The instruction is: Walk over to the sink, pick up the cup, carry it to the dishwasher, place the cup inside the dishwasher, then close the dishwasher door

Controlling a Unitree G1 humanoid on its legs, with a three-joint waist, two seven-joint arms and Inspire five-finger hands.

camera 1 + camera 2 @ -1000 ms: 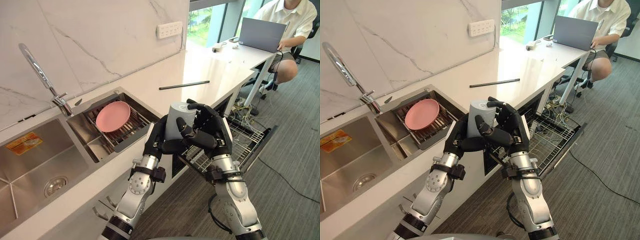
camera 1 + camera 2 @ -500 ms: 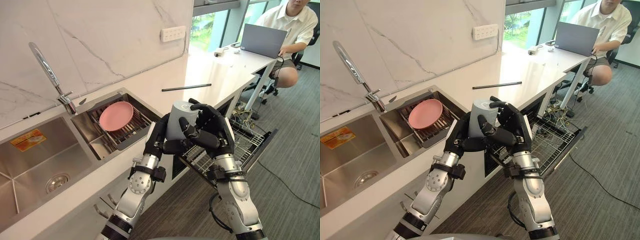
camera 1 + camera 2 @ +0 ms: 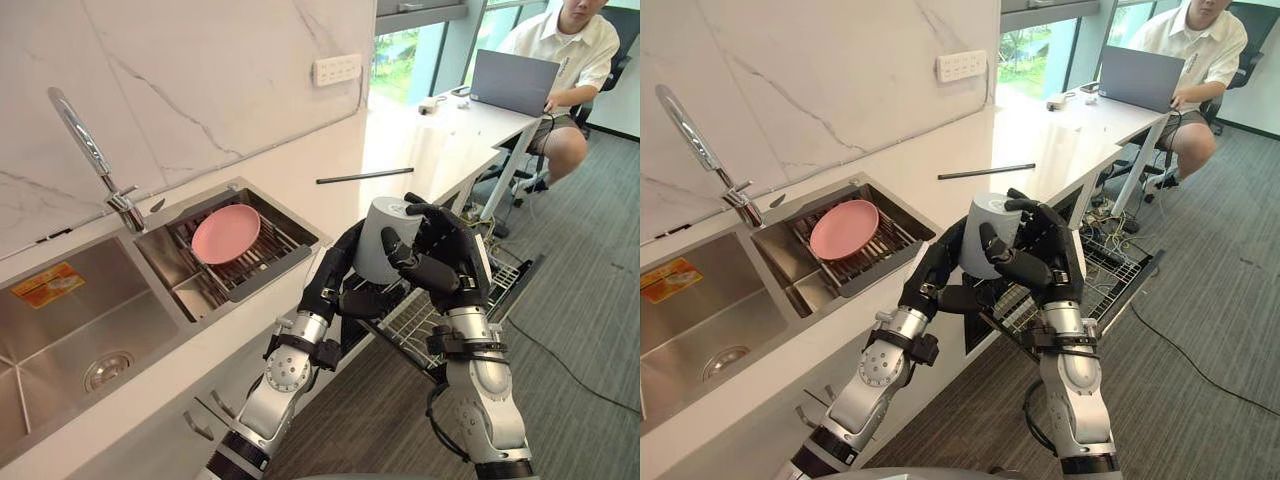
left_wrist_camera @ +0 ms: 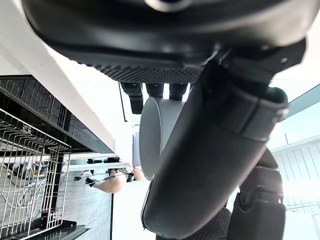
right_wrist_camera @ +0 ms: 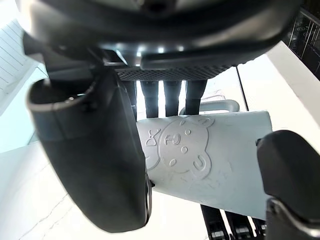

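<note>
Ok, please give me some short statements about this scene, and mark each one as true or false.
1. The left hand and the right hand both grip the grey cup. True.
2. The cup stands in the dishwasher rack. False: the hands hold it in the air, clear of the rack.
3. A pink plate lies in the sink basket. True.
4. The dishwasher door is closed. False: it is open, with the rack pulled out.
</note>
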